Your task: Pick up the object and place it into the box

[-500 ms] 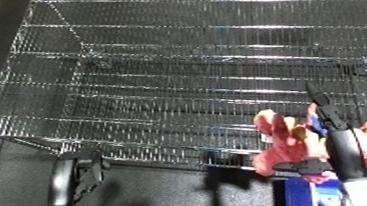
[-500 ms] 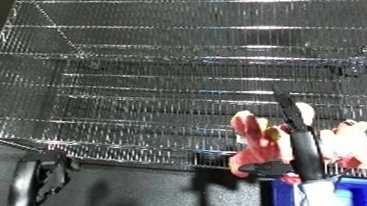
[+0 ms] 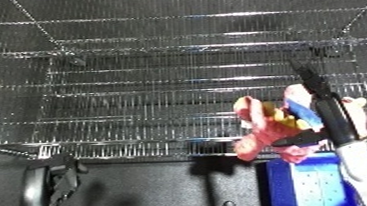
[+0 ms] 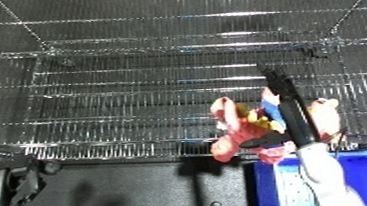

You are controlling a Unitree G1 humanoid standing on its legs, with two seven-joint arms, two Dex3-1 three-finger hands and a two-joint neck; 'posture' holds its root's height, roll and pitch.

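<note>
The toy [image 3: 275,129] is pinched in the right hand [image 3: 318,107] and held above the near rim of the wire bin [image 3: 161,82], raised so the wall can be cleared. The left hand [image 3: 50,189] hangs low, its fingers relaxed and empty.

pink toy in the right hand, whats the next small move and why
Probably carry it back over the blue box, then let go. The right hand holds the pink toy just above the wire bin's near rim, so it seems not yet fully over the box.
</note>
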